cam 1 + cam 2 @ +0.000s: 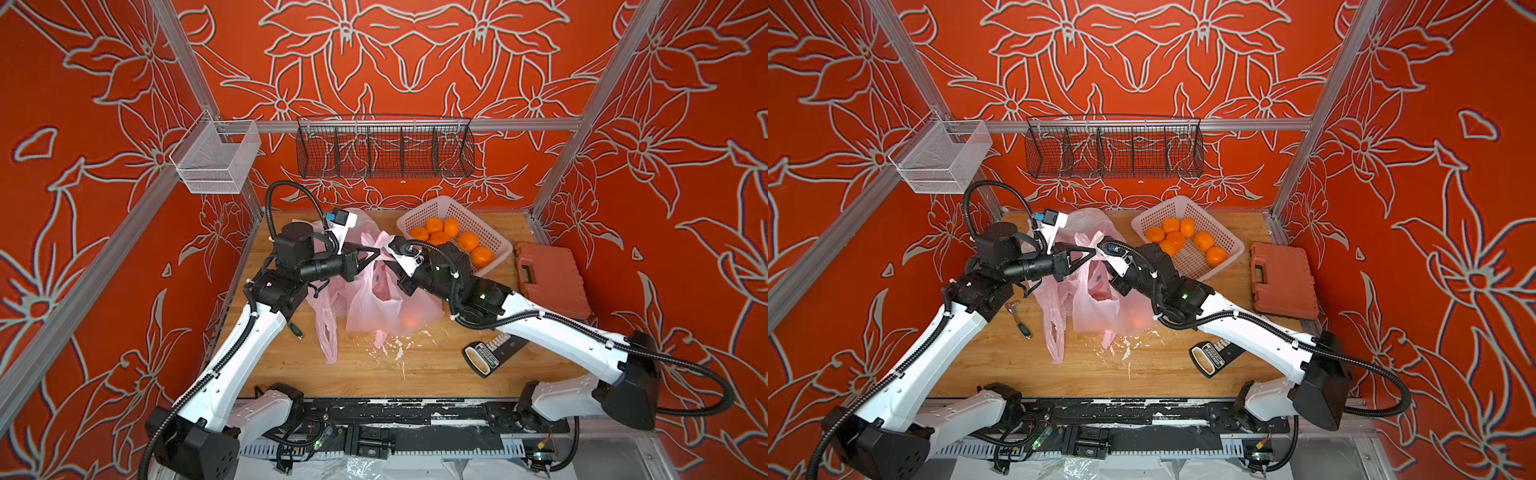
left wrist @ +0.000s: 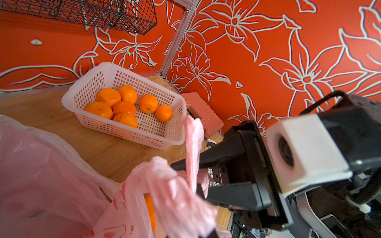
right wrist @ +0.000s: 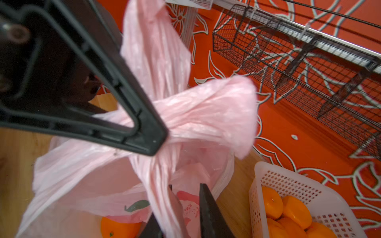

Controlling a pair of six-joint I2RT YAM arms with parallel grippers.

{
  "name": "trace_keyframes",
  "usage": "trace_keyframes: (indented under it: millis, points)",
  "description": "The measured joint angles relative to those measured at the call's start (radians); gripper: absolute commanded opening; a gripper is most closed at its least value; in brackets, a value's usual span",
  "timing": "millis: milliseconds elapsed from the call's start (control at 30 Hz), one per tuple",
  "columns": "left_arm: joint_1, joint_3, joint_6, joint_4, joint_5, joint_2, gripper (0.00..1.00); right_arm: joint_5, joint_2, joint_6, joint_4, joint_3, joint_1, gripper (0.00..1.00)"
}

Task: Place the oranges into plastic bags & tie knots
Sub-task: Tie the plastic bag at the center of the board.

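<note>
A pink plastic bag (image 1: 380,301) with peach prints stands mid-table, and one orange (image 3: 117,226) shows inside it. Its two handles cross in a loose twist (image 3: 198,115), no tight knot. My left gripper (image 1: 376,252) is shut on one handle just above the bag. My right gripper (image 3: 185,185) faces it, open, and the other handle strap (image 2: 192,144) hangs between its fingers (image 2: 216,152). Several more oranges (image 1: 440,237) lie in the basket. A second pink bag (image 1: 326,328) lies flat at the left, and a paler bag (image 1: 361,217) sits behind.
The pale perforated basket (image 1: 478,222) stands at the back right. Beside it lies an orange tool case (image 1: 552,278). A black handheld device (image 1: 484,358) lies under the right arm, and a green-handled screwdriver (image 1: 296,330) by the left arm. Wire baskets (image 1: 384,147) hang on the back wall.
</note>
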Motion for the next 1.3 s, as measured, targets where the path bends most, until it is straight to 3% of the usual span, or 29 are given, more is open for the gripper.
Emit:
trace_keyframes:
  millis: [133,200,267,400,533,867,1067,1300]
  points:
    - [0.000,0.000,-0.001,0.000,-0.002,0.000,0.00,0.044,0.000,0.004,0.016,0.000,0.006,0.64]
    - [0.000,0.000,-0.005,0.000,-0.002,0.000,0.00,0.031,0.000,-0.005,0.020,0.000,0.005,0.77]
    - [0.000,0.000,-0.013,0.000,-0.003,0.000,0.00,0.007,-0.002,-0.013,0.035,-0.002,0.005,0.85]
    - [0.000,0.000,-0.037,0.002,-0.003,0.001,0.00,-0.028,-0.003,-0.083,0.051,-0.002,0.006,0.90]
    - [-0.001,0.014,-0.074,0.002,-0.023,0.007,0.00,-0.008,0.016,-0.214,0.100,-0.001,0.021,0.89]
    - [-0.001,0.096,-0.229,-0.055,-0.122,0.042,0.00,0.072,0.103,-0.541,0.496,-0.086,0.081,0.83]
    - [-0.001,0.110,-0.283,-0.092,-0.124,0.060,0.00,0.071,0.143,-0.626,0.610,-0.086,0.087,0.80]
    - [-0.001,0.110,-0.304,-0.105,-0.098,0.059,0.00,0.072,0.179,-0.658,0.638,-0.078,0.091,0.65]
